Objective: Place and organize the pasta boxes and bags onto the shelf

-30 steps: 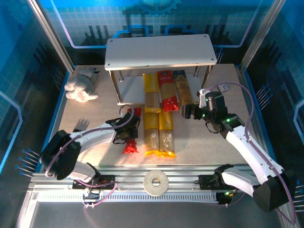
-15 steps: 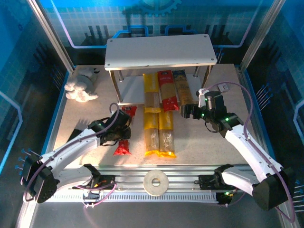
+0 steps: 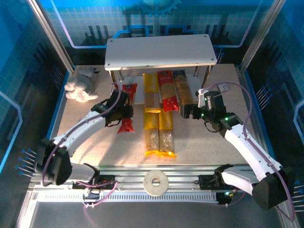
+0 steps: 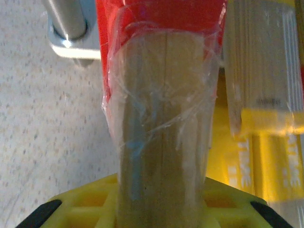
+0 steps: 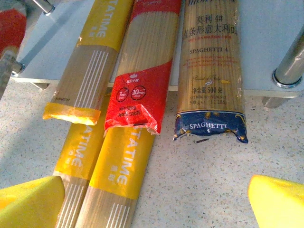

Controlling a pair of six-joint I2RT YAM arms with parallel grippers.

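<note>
A yellow pack (image 3: 151, 88), red pack (image 3: 166, 90) and tan pack (image 3: 182, 91) lie on the shelf's (image 3: 159, 53) lower board, near ends overhanging. Two yellow packs (image 3: 151, 133) wait on the counter (image 3: 204, 142). The left claw (image 3: 119, 108) grips the other red pack (image 3: 126, 124) beside the shelf's left front leg. The right claw (image 3: 186, 112) gapes wide, empty.

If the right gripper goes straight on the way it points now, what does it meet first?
Likely the bare table ahead of the open right gripper, just short of the near ends of the red pack and the blue-ended pack. Depth is unclear: on a flatter line those ends come first.
</note>
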